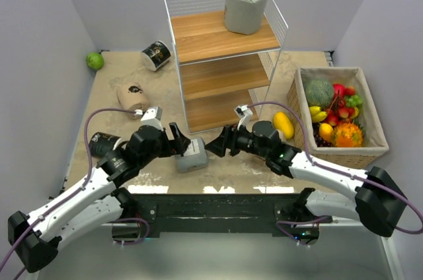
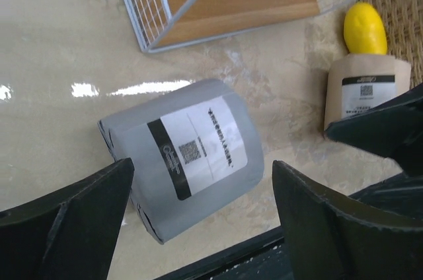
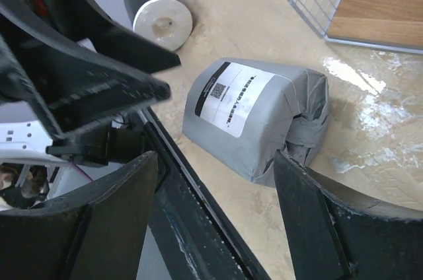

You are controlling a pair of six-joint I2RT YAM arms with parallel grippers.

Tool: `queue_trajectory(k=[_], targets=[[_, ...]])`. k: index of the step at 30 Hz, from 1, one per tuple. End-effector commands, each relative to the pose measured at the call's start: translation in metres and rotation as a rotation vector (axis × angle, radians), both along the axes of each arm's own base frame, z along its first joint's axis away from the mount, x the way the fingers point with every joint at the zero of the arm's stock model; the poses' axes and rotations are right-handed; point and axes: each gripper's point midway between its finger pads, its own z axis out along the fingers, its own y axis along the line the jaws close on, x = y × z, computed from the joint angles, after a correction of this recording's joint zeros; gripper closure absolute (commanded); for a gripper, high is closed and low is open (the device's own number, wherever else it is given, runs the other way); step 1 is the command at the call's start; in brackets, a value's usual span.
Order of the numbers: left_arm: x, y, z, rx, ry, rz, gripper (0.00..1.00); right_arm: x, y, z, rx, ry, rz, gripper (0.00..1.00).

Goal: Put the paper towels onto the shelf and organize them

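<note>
Beige marbled tabletop [image 1: 119,75] fills the space between the grey walls. Your shelf [image 1: 225,62] stands at the back centre, with one grey roll [image 1: 246,6] upright on its top board. A second grey roll [image 1: 192,156] lies on its side on the table just in front of the shelf.

Your left gripper [image 1: 180,140] and right gripper [image 1: 221,142] face each other across that roll. Both have their fingers spread wide and hold nothing.

If you bring both in together, the fingers could clash. One could also nudge the roll, so that it rolls toward the near edge. The wrap looks slick, so a shallow pinch may slip. On the lift, mind the wire frame close by.

A beige roll [image 2: 367,92] beside the yellow fruit [image 2: 365,27] shows only from the left wrist; from above, the right arm covers it. The left arm partly hides a black roll [image 1: 104,142].
</note>
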Motion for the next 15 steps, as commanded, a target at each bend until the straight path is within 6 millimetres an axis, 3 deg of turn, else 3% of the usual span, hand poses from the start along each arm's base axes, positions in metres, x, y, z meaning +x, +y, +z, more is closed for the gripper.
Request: queue_trajectory(k=[1, 3, 4, 9, 12, 15], targets=[[0.017, 0.018, 0.036, 0.097, -0.084, 0.078, 0.08, 0.002, 0.016, 0.007, 0.054, -0.037, 0.060, 0.24], [0.025, 0.036, 0.040, 0.182, -0.096, 0.148, 0.07, 0.001, 0.021, 0.004, 0.050, -0.035, 0.085, 0.23], [0.029, 0.040, 0.054, 0.209, -0.127, 0.160, 0.06, 0.002, 0.023, 0.006, 0.053, -0.050, 0.091, 0.23], [0.042, 0.074, 0.086, 0.387, -0.216, 0.252, 0.05, 0.005, 0.031, -0.007, 0.030, -0.048, 0.126, 0.22], [0.044, 0.090, 0.091, 0.459, -0.261, 0.282, 0.05, 0.004, 0.036, -0.022, 0.015, -0.018, 0.148, 0.18], [0.041, 0.099, 0.084, 0.471, -0.283, 0.302, 0.04, -0.001, 0.042, -0.033, 0.020, 0.008, 0.191, 0.18]])
